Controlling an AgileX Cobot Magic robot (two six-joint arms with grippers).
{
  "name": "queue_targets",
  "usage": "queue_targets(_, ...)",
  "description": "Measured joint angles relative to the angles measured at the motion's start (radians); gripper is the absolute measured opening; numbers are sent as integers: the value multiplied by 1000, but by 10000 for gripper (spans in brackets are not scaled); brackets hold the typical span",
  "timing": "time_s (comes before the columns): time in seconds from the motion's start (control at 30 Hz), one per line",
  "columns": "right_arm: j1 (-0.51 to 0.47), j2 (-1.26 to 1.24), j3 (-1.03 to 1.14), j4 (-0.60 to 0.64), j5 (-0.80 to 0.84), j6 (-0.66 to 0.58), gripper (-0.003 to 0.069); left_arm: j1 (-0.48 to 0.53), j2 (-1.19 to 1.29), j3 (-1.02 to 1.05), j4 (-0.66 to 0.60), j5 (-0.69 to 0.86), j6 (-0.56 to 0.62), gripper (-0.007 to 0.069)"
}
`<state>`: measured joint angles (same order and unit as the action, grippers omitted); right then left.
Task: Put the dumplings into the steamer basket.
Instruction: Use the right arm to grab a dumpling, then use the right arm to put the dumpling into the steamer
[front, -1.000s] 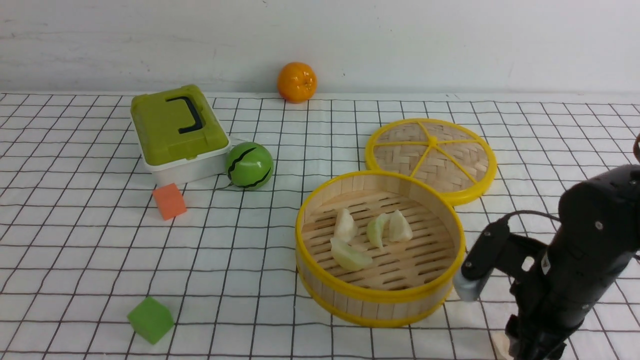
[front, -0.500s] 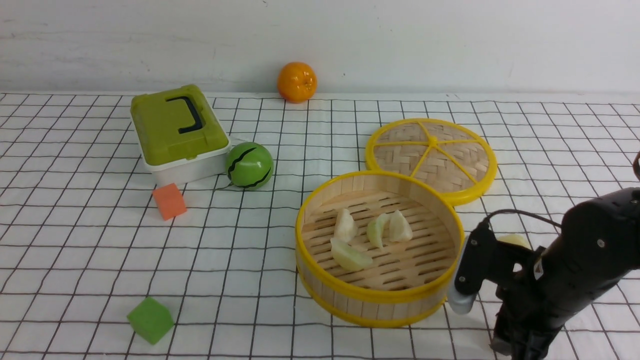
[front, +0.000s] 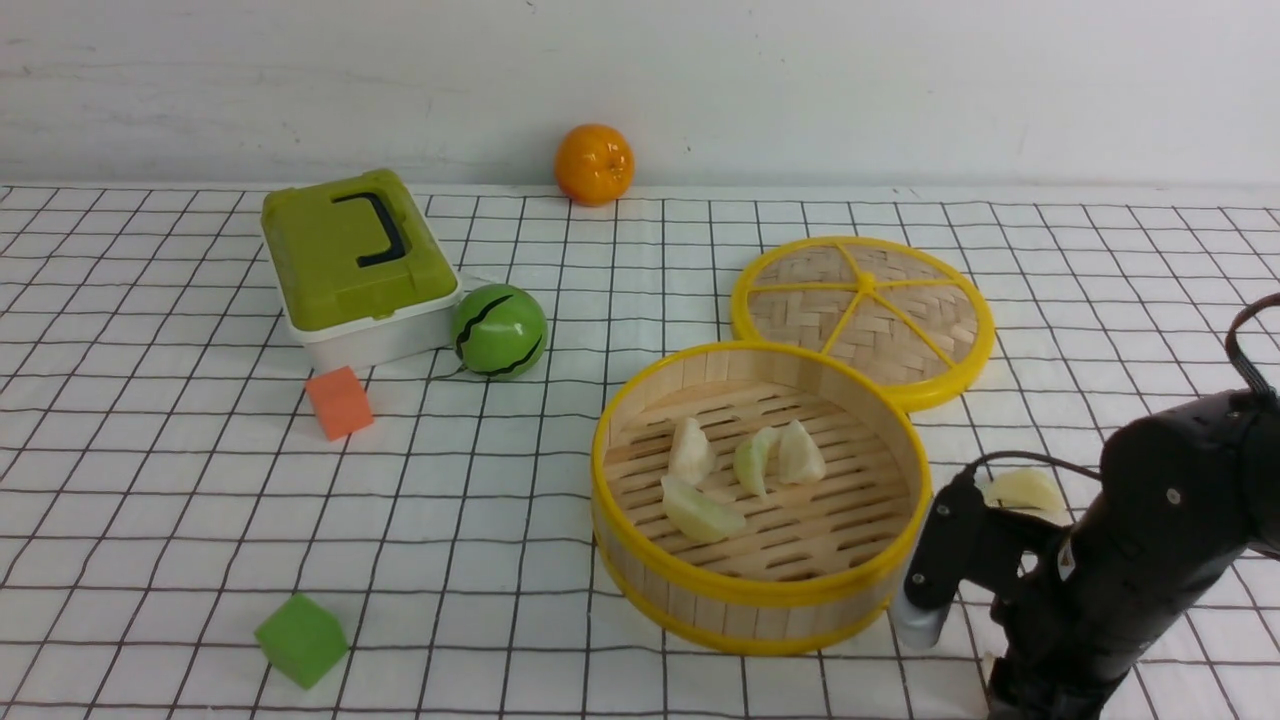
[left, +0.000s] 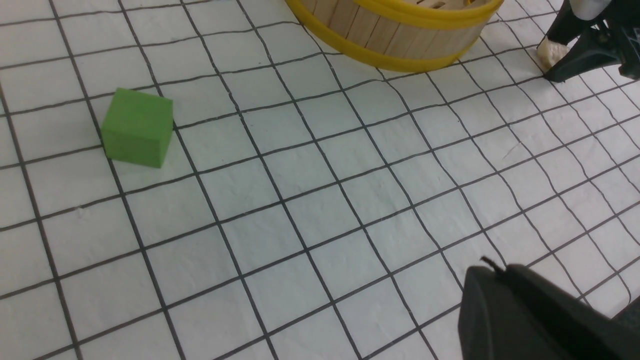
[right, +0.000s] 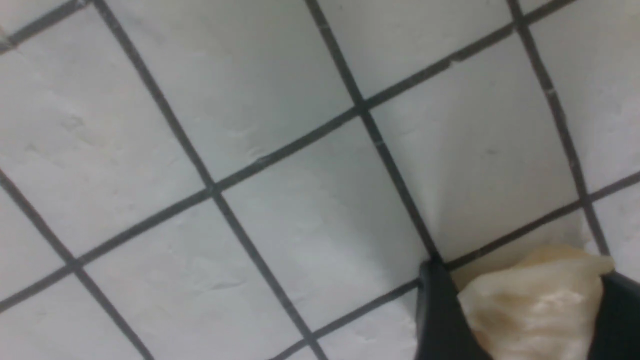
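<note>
The steamer basket (front: 760, 590) stands right of centre, with several pale dumplings (front: 700, 512) lying on its slatted floor. Another dumpling (front: 1022, 490) rests on the cloth to the basket's right, behind my right arm. My right gripper (right: 522, 280) is down at the cloth near the front right corner, its two black fingers pressed against the sides of a cream dumpling (right: 535, 305). The left wrist view shows that same dumpling (left: 549, 52) on the cloth under the right gripper (left: 557, 55), beside the basket (left: 400, 40). My left gripper (left: 492, 267) hangs shut and empty above bare cloth.
A flat woven lid (front: 862, 315) lies behind the basket. A green-lidded box (front: 350, 260), a green striped ball (front: 498, 331) and an orange cube (front: 339, 402) sit at the left. A green cube (front: 301, 639) lies front left, and an orange (front: 594, 163) by the back wall.
My right arm has sunk toward the cloth and its jaws have narrowed on the dumpling. The dumpling behind the arm has come into view. The left arm is still.
</note>
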<state>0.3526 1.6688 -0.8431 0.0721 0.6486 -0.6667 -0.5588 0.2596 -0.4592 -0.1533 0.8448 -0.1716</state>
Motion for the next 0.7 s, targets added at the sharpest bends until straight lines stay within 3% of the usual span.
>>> queue_targets(0.37, 0, -48, -144, -3, 221, 119, 285, 0, 0, 0, 0, 0, 1, 20)
queue_targets(0.53, 57, -68, -328, 90, 339, 256, 285, 0, 0, 0, 0, 0, 2, 20)
queue_targets(0.7, 183, -22, -480, 119, 284, 412, 285, 0, 0, 0, 0, 0, 39, 22)
